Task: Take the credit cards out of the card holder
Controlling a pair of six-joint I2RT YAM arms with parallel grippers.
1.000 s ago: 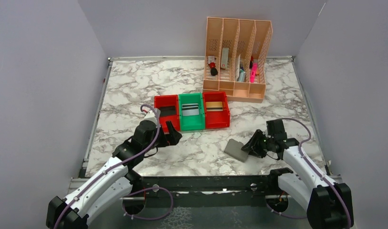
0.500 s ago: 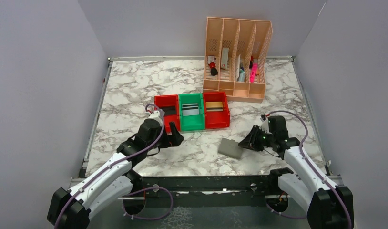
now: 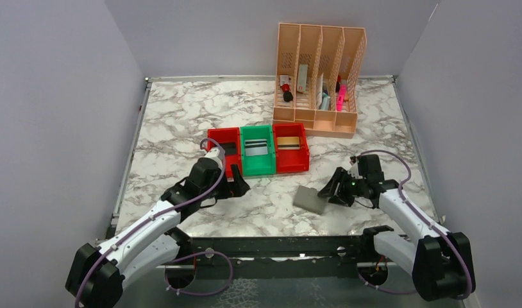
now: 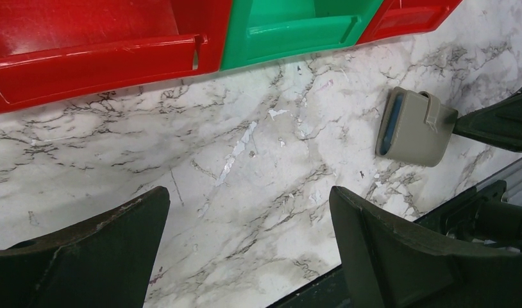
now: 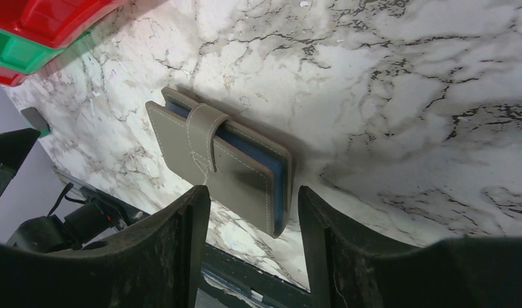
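Lying folded, seemingly strapped: card holder (image 5: 213,168)

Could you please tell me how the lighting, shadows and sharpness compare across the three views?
Top external: even, diffuse light, sharp throughout. Left wrist: pale sheen on the marble table, jaws dark and soft in front. Right wrist: the card holder is crisp down to its stitching and casts a dark shadow; jaws underexposed.
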